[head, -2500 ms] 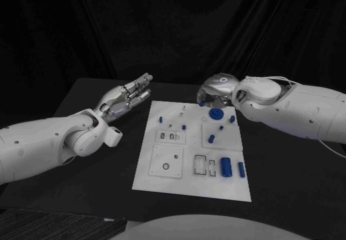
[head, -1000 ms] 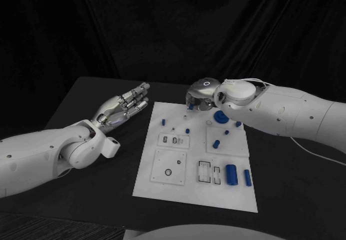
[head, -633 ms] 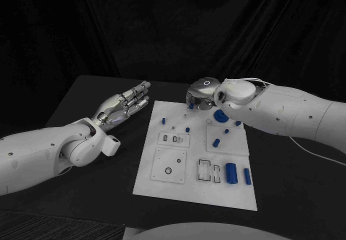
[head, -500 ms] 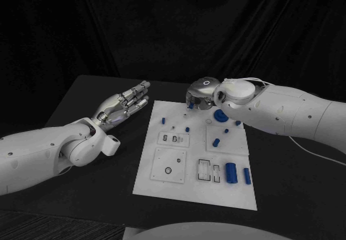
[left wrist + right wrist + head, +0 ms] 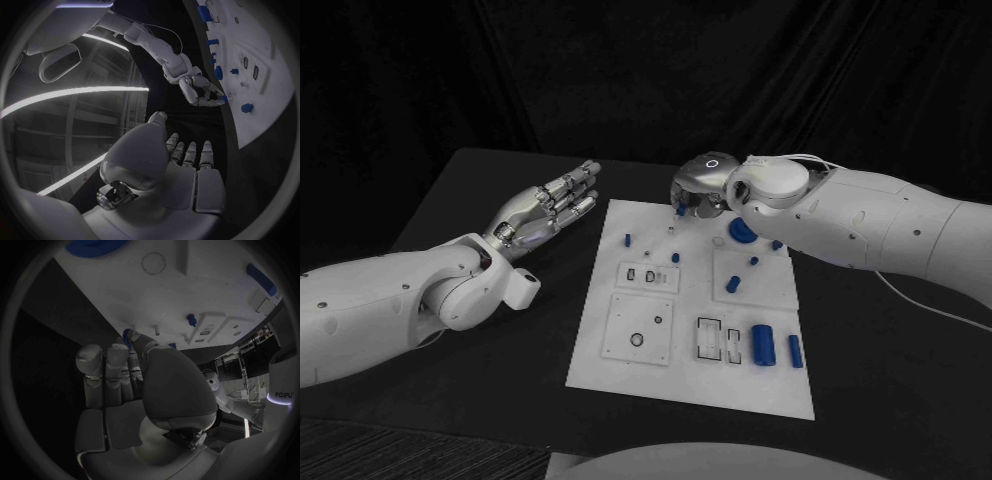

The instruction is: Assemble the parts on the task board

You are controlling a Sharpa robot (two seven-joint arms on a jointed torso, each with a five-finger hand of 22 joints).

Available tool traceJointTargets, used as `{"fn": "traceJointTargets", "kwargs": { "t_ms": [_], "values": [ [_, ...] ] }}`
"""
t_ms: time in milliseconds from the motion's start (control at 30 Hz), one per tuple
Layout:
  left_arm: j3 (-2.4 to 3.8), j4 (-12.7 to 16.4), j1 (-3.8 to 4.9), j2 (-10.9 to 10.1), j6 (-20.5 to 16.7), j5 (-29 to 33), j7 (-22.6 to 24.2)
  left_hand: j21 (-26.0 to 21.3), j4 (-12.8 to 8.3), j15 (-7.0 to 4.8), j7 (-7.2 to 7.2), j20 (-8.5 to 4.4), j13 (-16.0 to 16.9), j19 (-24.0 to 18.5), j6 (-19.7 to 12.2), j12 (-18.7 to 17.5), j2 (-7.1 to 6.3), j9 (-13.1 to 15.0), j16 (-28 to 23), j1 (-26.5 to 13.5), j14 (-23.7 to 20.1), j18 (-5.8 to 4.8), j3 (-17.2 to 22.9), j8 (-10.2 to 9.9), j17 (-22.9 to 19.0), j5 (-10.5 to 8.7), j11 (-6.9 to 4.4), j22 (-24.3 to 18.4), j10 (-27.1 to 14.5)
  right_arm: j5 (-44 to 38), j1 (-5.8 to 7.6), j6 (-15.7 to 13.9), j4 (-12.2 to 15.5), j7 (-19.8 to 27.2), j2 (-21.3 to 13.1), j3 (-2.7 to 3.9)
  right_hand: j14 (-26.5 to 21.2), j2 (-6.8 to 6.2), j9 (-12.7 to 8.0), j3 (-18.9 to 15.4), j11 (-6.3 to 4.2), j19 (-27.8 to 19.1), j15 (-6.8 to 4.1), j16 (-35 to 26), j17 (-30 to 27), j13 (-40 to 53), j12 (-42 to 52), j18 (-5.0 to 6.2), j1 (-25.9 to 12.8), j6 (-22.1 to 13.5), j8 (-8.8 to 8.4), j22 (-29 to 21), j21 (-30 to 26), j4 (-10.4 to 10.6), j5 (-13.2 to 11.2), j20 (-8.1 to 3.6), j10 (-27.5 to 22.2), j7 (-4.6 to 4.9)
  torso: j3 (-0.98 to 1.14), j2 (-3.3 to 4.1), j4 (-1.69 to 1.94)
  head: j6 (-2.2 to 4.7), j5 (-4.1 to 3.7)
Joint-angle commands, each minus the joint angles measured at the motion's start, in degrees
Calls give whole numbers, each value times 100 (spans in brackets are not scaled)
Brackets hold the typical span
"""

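Now the flat white rectangular task board (image 5: 692, 375) lies mid-table with small blue plastic pegs and cylinders (image 5: 762, 343) on it. Right silver hand (image 5: 697, 192) pinches a small blue part (image 5: 223, 99) over the board's far edge; left silver hand (image 5: 553, 203) hovers beside the board, fingers straight, holding nothing.

The board (image 5: 687, 355) is white, its parts (image 5: 763, 344) blue. The table (image 5: 473, 190) is black. Both hands (image 5: 548, 204) are silver on white arms (image 5: 387, 300).
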Motion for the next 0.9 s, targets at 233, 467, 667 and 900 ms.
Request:
{"fn": "traceJointTargets", "kwargs": {
  "t_ms": [233, 467, 667, 900],
  "values": [
    [5, -15, -4, 11, 97, 3, 749, -34, -12, 17, 58, 17, -6, -15, 8, -20, 19, -1, -21, -8, -12, -18, 49, 7, -7, 16, 57, -9, -7, -46, -40, 49, -9, -115, 28, -12, -12, -8, -3, -6, 38, -20, 54, 6, -11, 2, -70, -95, -47, -41, -52, -3, -45, 41, 44, 23, 7, 43, 2, -6, -4, -14, -9],
    [5, -39, -4, 29, 120, 3, 729, -34, -20, 24, 68, 30, -6, -15, 16, -20, 24, 1, -21, -1, -12, -16, 61, 8, -7, 19, 64, -9, -7, -46, -44, 120, 35, -123, 29, -12, -12, -8, -4, -6, 38, -17, 55, 8, -8, 2, -74, -97, -48, -44, -55, 5, -39, 43, 45, 24, 6, 43, -2, -9, 2, -18, -19],
    [5, -71, -4, 49, 136, 3, 699, -34, -38, 28, 93, 50, -6, -15, 31, -20, 38, 3, -21, 13, -12, -6, 89, 10, -7, 24, 83, -9, -7, -46, -58, 152, 61, -128, 27, -12, -17, -14, -13, -4, 41, -22, 58, 5, -11, 4, -96, -96, -47, -71, -80, 5, -46, 44, 48, 28, 6, 44, -1, -13, -4, -25, -30],
    [5, -107, -5, 70, 149, 3, 677, -34, -63, 29, 104, 67, -6, -15, 27, -20, 69, 2, -21, 35, -12, 8, 138, 9, -7, 17, 94, -9, -7, -46, -80, 166, 82, -123, 21, -12, -25, -21, -30, 0, 53, -32, 65, 3, -10, 5, -141, -93, -50, -117, -122, 5, -60, 50, 47, 35, -6, 52, 4, -20, -5, -41, -24]
  ]
}}
